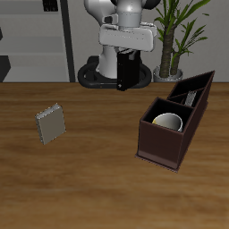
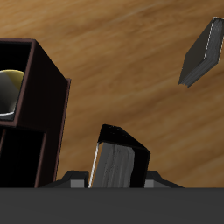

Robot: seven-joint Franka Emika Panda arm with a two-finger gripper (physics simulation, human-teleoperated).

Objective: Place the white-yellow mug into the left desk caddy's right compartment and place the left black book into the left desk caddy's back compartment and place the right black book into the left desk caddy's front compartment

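Wrist view, nearest item: gripper (image 2: 115, 182), fingers clamped on a black book (image 2: 118, 157) that is held upright with its pale page edge showing.
- Next out: the left desk caddy (image 2: 39, 105), dark brown and thin-walled. The white-yellow mug (image 2: 7, 92) already sits inside its large square right compartment (image 2: 13, 109).
- Farthest: a grey notebook (image 2: 203, 54) upright on the wood, well apart from the caddy.

Step in hand, as judged: carry the held book to one of the caddy's narrow sections.
- Keep the book vertical.
- Turn its flat faces parallel to the long divider walls.
- Bring it over the slot before lowering, so the bottom edge does not catch a wall top.
- Release only once it is well inside.
- One narrow section seems to hold something already; too small to tell which or what.

Exterior view, edges and room:
- The table's (image 1: 98, 192) front strip holds nothing.
- At mid-height of the frame the notebook (image 1: 51, 124) stands far from the caddy (image 1: 163, 150), with bare wood between.
- The caddy stands skewed to the table edge, with the mug (image 1: 167, 121) in it.
- In the upper centre the gripper (image 1: 126, 79) hangs with the book (image 1: 129, 70) near the robot's base — its path to the caddy looks unobstructed.
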